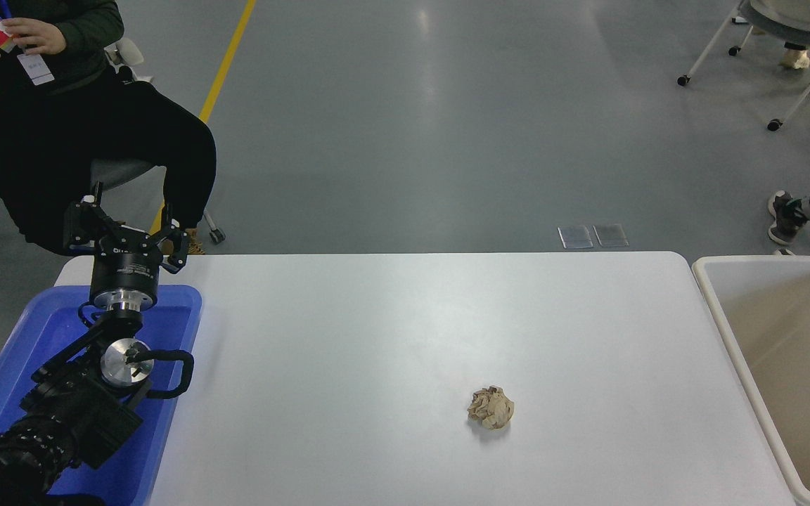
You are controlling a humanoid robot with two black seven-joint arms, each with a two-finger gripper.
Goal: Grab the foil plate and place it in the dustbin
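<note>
The foil plate is out of view. The dustbin, a cream plastic bin with a thick rim, stands off the table's right end, and the part of its inside that shows holds nothing. My left gripper is parked at the table's far left corner, above the back edge of a blue tray, with its fingers spread open and nothing between them. My right arm and gripper are not in view.
A blue shallow tray lies under my left arm. A crumpled tan paper ball sits on the white table right of centre. One person sits beyond the far left corner. Another person's shoe shows behind the bin.
</note>
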